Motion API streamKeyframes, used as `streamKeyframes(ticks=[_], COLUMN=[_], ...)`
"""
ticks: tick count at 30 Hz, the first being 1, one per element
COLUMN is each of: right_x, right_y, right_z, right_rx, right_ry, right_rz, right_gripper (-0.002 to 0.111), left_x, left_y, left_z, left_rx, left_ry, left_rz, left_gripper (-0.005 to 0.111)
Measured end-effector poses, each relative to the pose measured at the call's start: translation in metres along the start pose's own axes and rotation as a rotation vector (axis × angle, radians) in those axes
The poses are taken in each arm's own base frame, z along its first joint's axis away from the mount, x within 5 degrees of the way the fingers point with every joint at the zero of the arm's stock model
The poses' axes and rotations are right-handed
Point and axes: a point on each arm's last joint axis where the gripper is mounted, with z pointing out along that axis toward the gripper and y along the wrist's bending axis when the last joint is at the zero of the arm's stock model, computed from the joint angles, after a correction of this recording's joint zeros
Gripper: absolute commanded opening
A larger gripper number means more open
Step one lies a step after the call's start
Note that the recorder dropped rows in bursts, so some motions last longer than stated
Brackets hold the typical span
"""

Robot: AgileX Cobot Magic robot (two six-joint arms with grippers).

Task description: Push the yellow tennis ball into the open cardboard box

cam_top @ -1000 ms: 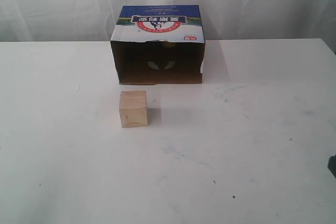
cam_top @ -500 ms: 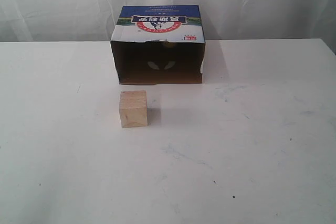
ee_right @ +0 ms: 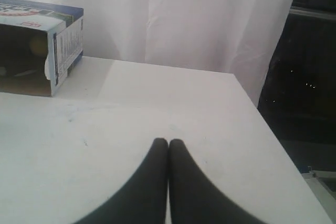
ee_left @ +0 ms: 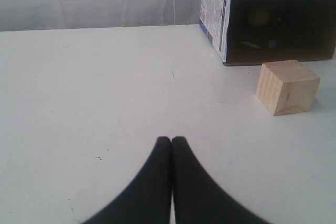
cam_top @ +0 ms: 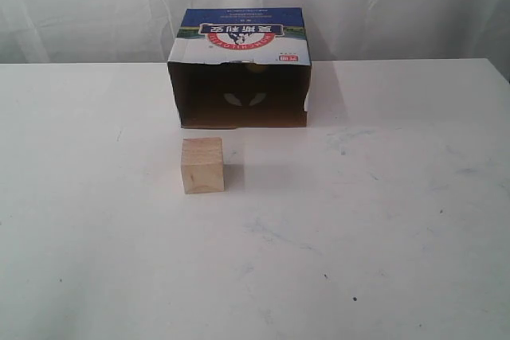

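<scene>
The open cardboard box lies on its side at the back of the white table, its dark opening facing the front. Deep inside it, the yellow tennis ball shows dimly; it is also faint in the right wrist view as the ball. My left gripper is shut and holds nothing, high over bare table well short of the box. My right gripper is shut and holds nothing, off to the side of the box. Neither gripper shows in the exterior view.
A pale wooden cube stands in front of the box's opening, a little to its left, and appears as the cube in the left wrist view. A white curtain hangs behind. The table's side edge drops to a dark area.
A dark bit of the right arm at the exterior view's right edge one second ago has left the view. Box and cube have not moved.
</scene>
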Motion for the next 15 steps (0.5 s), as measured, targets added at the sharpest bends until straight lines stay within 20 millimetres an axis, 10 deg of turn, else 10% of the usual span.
streamKeyframes(ticks=[15], right_x=[0.0], right_y=[-0.0004], right_z=[0.0], right_rx=[0.007], right_ry=[0.001], right_rz=[0.001], right_gripper=[0.0], left_x=[0.0], left_y=[0.0], left_z=[0.0], left_rx=[0.0], left_ry=[0.0], left_rz=[0.0], left_gripper=[0.0])
